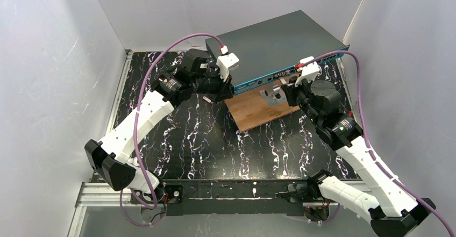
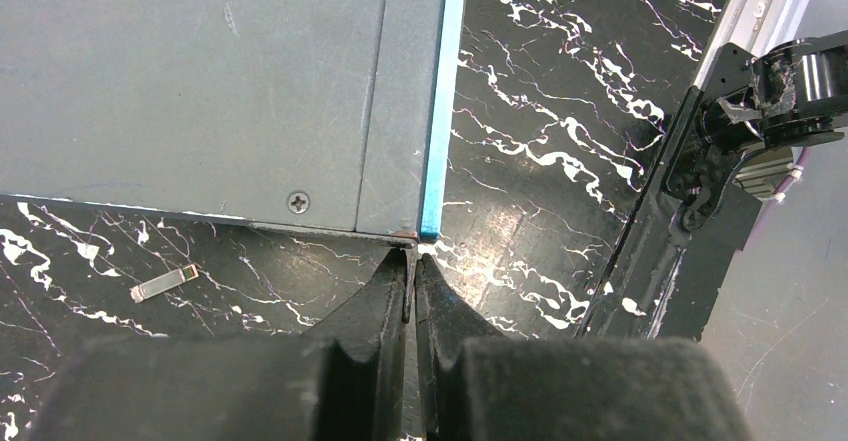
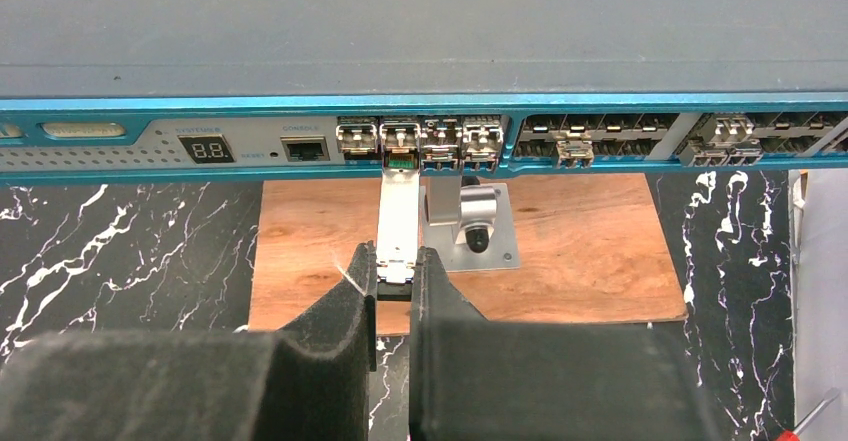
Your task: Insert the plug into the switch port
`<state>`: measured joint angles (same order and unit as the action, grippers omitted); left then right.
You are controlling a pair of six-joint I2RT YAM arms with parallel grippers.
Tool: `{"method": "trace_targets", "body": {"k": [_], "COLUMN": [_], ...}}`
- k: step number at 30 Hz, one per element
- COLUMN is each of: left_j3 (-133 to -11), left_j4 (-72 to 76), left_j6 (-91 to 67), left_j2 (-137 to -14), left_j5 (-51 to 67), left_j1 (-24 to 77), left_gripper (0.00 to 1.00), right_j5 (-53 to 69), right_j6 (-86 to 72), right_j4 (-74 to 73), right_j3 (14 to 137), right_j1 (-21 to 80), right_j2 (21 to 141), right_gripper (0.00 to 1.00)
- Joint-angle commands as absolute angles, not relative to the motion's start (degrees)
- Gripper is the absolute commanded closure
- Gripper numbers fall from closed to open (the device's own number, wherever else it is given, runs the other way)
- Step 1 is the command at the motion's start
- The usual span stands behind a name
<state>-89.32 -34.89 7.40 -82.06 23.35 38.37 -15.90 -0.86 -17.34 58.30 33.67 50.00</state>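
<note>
A: Overhead view first. Surface and enclosure?

B: Glossy black tabletop (image 1: 183, 140) veined in white, boxed by plain white walls (image 1: 48, 59) to the left, right and far side. The switch (image 1: 274, 38), a wide flat grey metal box, sits far right at an angle, its teal front strip (image 1: 253, 83) facing near. A brown wooden board (image 1: 253, 113) lies against that front and carries a small metal bracket (image 1: 270, 95). Purple cables (image 1: 188, 36) loop along both arms.

A: Left wrist view?

B: The left jaws are clenched with nothing between them, tips at the switch's left front corner, where the strip ends. I cannot tell whether they touch it. A small flat metal clip (image 2: 163, 282) lies on the tabletop beside the switch's side panel.

A: Right wrist view?

B: The right jaws grasp the plug (image 3: 397, 226), a slim silver rectangular module, by its near end. Its far end meets a socket (image 3: 400, 151) in the strip, left of centre; how deep it sits is unclear. Several neighbouring sockets hold silver modules (image 3: 482, 139). A two-digit display (image 3: 207, 149) sits further left.
</note>
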Motion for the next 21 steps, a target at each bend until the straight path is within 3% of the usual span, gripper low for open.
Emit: {"method": "trace_targets", "body": {"k": [1, 21], "left_j3": [-91.90, -92.02], "left_j4": [-33.22, -33.31], "left_j6": [7.07, 7.21], "left_j2": [-81.01, -81.26], "left_j5": [23.00, 22.69], "left_j1": [38.16, 38.23], "left_gripper": [1.00, 1.00], "right_j5": [-14.97, -13.32], "right_j6": [1.69, 2.46], "right_j4": [-11.87, -9.47], "right_j3": [60.29, 60.58], "right_j1": [33.63, 33.66], "right_j2": [50.56, 51.67], "right_gripper": [0.99, 0.99]}}
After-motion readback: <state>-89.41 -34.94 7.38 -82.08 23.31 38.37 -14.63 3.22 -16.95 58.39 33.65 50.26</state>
